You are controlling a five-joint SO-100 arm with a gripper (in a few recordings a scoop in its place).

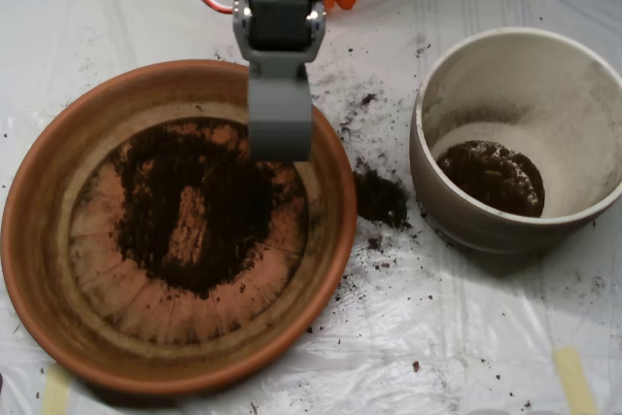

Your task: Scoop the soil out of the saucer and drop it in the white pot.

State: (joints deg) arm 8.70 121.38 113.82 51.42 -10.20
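1. Grey gripper (280, 133) hangs over the saucer (39, 240) by its far rim, how far open I cannot tell
2. Soil (194, 211) rings the saucer's base; more lies in the white pot (466, 221), well apart on the right
3. Spilled clump (381, 197) on the bench (408, 337) between them

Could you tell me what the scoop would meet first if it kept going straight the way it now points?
Most likely the soil in the saucer: the scoop points down toward the dark patch's upper right edge. Its height above the soil is unclear from overhead.

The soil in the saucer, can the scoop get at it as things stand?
Probably yes: the scoop hangs over the saucer's far side, above the soil, with nothing between them.
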